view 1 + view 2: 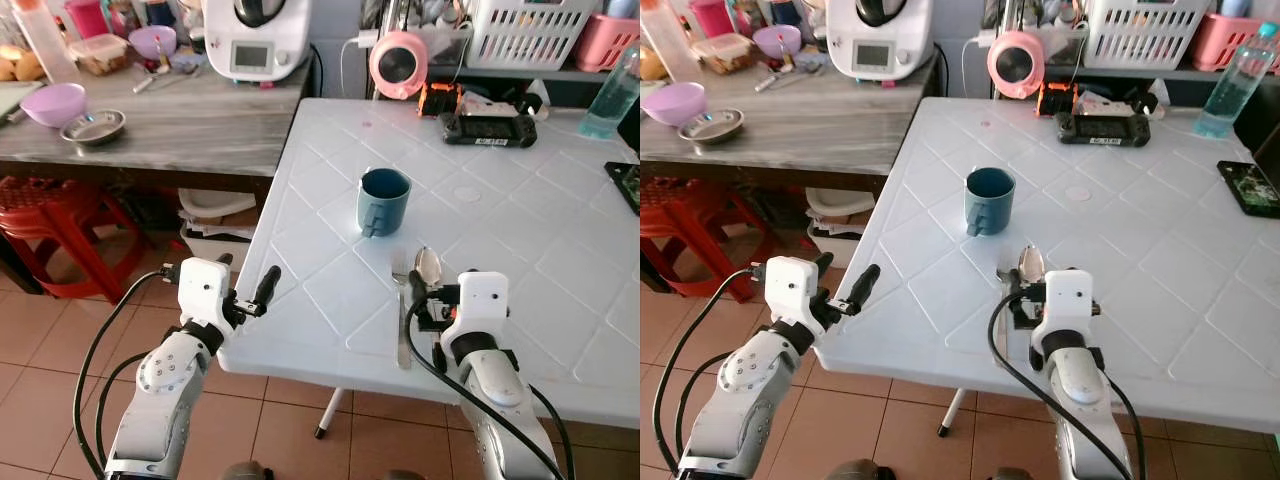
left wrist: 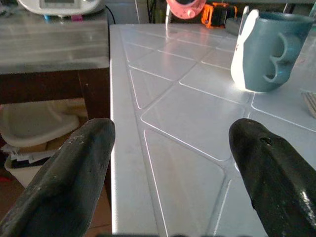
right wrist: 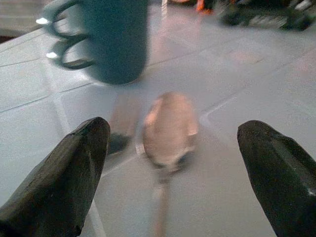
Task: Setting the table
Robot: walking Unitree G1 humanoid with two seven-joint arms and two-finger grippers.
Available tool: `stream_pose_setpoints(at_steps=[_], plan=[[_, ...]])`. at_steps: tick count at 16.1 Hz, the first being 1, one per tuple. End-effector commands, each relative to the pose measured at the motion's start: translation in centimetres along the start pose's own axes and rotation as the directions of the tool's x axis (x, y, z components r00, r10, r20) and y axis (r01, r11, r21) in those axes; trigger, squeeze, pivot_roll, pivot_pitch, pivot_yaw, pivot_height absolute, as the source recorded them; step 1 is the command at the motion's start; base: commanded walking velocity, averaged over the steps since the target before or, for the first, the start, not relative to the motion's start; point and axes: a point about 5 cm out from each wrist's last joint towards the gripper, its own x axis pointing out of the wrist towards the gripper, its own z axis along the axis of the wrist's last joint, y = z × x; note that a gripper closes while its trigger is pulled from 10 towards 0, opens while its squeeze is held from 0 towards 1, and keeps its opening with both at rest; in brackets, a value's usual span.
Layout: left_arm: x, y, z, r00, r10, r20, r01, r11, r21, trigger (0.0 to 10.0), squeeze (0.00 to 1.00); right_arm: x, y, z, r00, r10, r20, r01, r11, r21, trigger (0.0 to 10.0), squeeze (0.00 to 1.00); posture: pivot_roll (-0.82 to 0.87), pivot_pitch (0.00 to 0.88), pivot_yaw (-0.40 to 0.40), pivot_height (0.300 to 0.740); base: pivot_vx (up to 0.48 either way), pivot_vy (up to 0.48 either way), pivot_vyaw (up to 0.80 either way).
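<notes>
I am holding my right claw spread apart over the spoon and fork, which are lying just before the blue mug on the white worktop. My left claw is gaping at its edge.

1. I see a white plastic table with a diamond-patterned top standing on terracotta floor tiles.
2. A grey wood-grain counter stands at its left.
3. Under it sits what looks like a red stool.
</notes>
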Motion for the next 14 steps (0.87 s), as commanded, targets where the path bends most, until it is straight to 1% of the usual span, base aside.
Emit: stream_pose_setpoints(at_steps=[1, 3, 7, 10, 11, 14], plan=[[-0.1, 0.0, -0.1, 1.0, -0.011, -0.012, 0.012, 1.0, 0.007, 10.0, 0.0, -0.1, 0.6, 0.3, 0.999, 0.044, -0.006, -0.044, 0.999, 0.028, 10.0, 0.0, -0.05, 0.0, 0.041, 0.74, 0.0, 0.0, 0.0], [0.0, 0.0, -0.1, 1.0, -0.016, -0.014, 0.016, 1.0, 0.008, 10.0, 0.0, -0.1, 1.1, 0.5, 0.997, 0.083, -0.01, -0.082, 0.996, 0.026, 10.0, 0.0, -0.05, 0.0, 0.04, 0.74, 0.0, 0.0, 0.0], [0.2, -0.2, -0.1, 1.0, -0.021, -0.016, 0.021, 1.0, 0.004, 10.0, 0.0, 0.2, 1.7, 1.6, 0.992, 0.122, -0.024, -0.121, 0.992, 0.016, 10.0, 0.0, -0.05, 0.0, 0.038, 0.74, 0.0, 0.0, 0.0], [0.2, -0.4, -0.4, 0.999, -0.024, -0.025, 0.024, 1.0, 0.0, 10.0, 0.0, -0.2, 1.9, 0.9, 0.981, 0.17, -0.096, -0.167, 0.985, 0.041, 10.0, 0.0, -0.06, 0.0, 0.035, 0.74, 0.0, 0.0, 0.0], [0.3, -0.7, -0.5, 0.999, -0.032, -0.027, 0.031, 0.999, -0.003, 10.0, 0.0, -0.3, 1.8, 0.8, 0.978, 0.172, -0.117, -0.165, 0.984, 0.067, 10.0, 0.0, -0.07, 0.0, 0.034, 0.74, 0.0, 0.0, 0.0], [0.5, -0.8, -0.6, 0.999, -0.034, -0.031, 0.034, 0.999, -0.007, 10.0, 0.0, -0.3, 1.9, 0.8, 0.972, 0.197, -0.129, -0.188, 0.979, 0.079, 10.0, 0.0, -0.07, 0.0, 0.033, 0.74, 0.0, 0.0, 0.0]])
